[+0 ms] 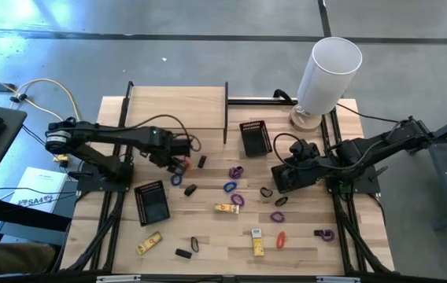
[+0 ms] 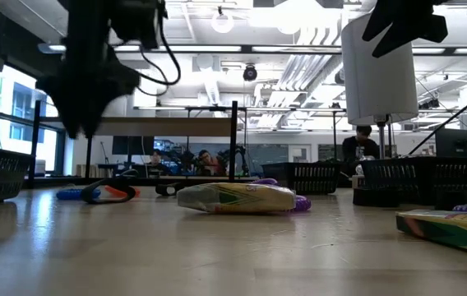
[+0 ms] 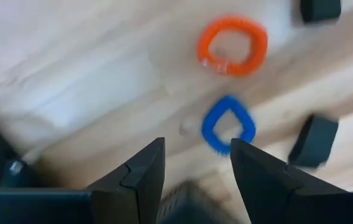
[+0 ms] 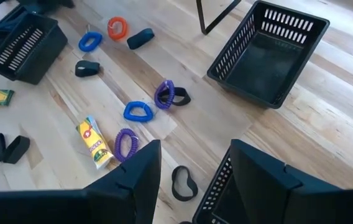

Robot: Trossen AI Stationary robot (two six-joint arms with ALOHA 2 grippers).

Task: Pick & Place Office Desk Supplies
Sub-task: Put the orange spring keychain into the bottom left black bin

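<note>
my left gripper (image 3: 192,165) hangs straight down over the table's left half, jaws apart and empty, blue loop (image 3: 228,125) and orange loop (image 3: 232,45) lying on the wood just beyond. my right gripper (image 4: 189,171) waits near the right edge, jaws apart. black mesh tray (image 4: 268,51) by the far edge looks empty.

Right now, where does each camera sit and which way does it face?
High: overhead, straight down on the table; both arms show.
Low: table height, level across; arms hang from above.
Left wrist: looks past the open left gripper at the blue loop.
Right wrist: past the open right gripper across the table.
Wrist views share the orange loop.
</note>
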